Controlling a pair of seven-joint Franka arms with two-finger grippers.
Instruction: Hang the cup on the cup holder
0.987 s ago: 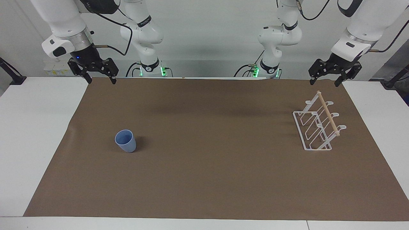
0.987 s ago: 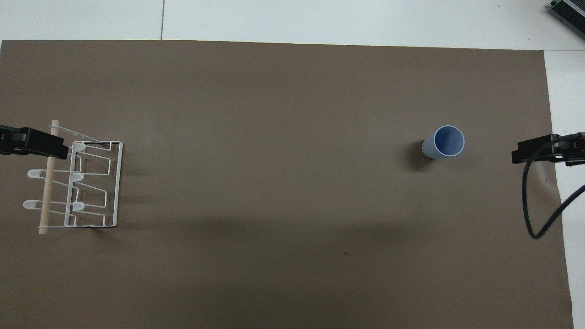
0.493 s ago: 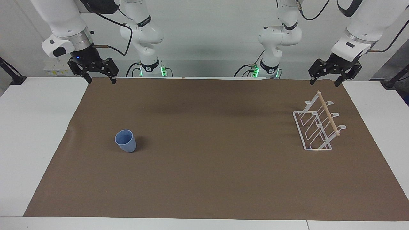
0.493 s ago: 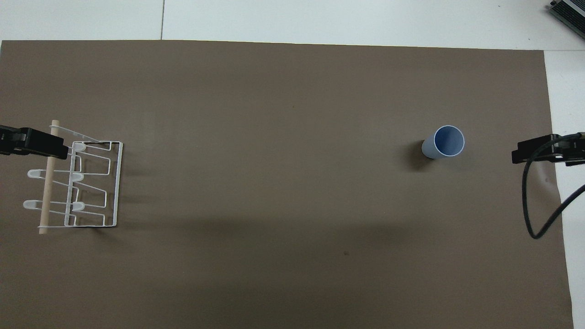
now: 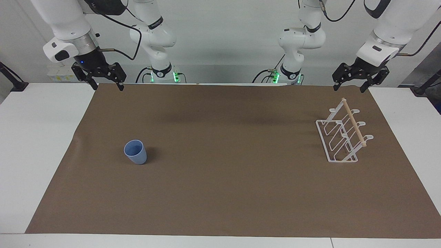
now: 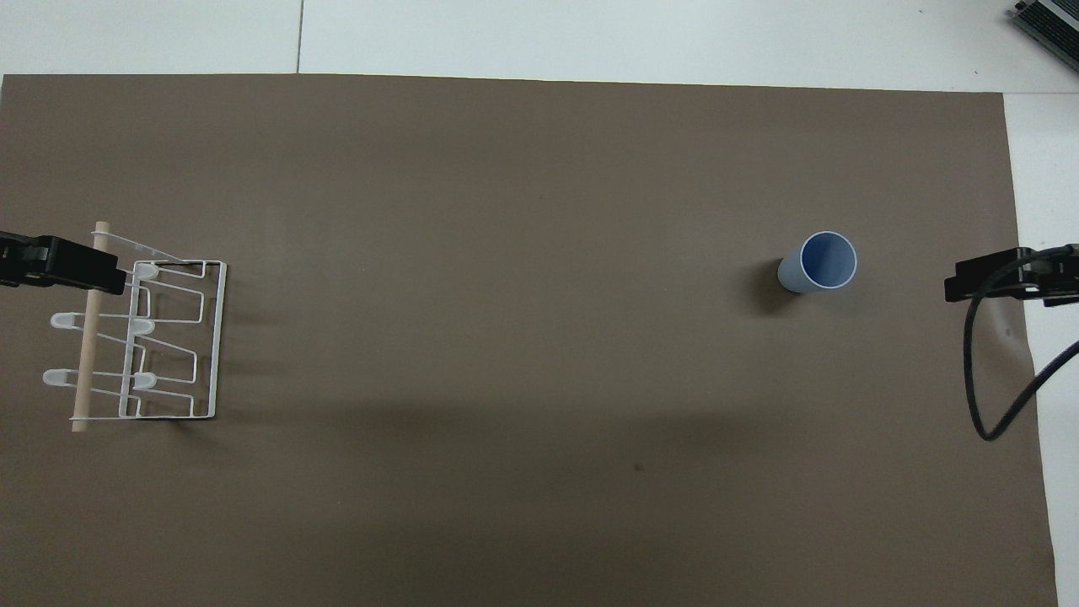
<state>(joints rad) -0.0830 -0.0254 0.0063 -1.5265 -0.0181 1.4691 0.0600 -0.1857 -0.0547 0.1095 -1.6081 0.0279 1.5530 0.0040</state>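
1. Barely anything has shifted since the earlier pictures: in the facing view the right end effector (image 5: 106, 85) has drifted a touch toward its own end of the tabletop (image 5: 38, 137), while the cup (image 5: 135, 152), the cup holder (image 5: 342, 132) and the left end effector (image 5: 349, 86) sit as they did.

2. Facing view: both end effectors hang spread open and empty above the brown mat's (image 5: 227, 172) edge nearest the robots. The cup stands upright, mouth up, on the mat toward the right arm's end, well apart from the right end effector and farther from the robots than the spot below it. The cup holder stands toward the left arm's end, near the left end effector.

3. Facing view, risks: the tapered, smooth wall could slip upward out of a pinch, or a fingertip landing on the rim could tip the light cup over. Carried across, the cup could also nudge the light wire cup holder out of place.

4. Overhead view: the cup (image 6: 818, 262) shows its open mouth, near the right end effector (image 6: 990, 278). The left end effector (image 6: 63, 263) overlaps the cup holder's (image 6: 215, 337) dowel (image 6: 87, 337), which is likely only height, not contact.
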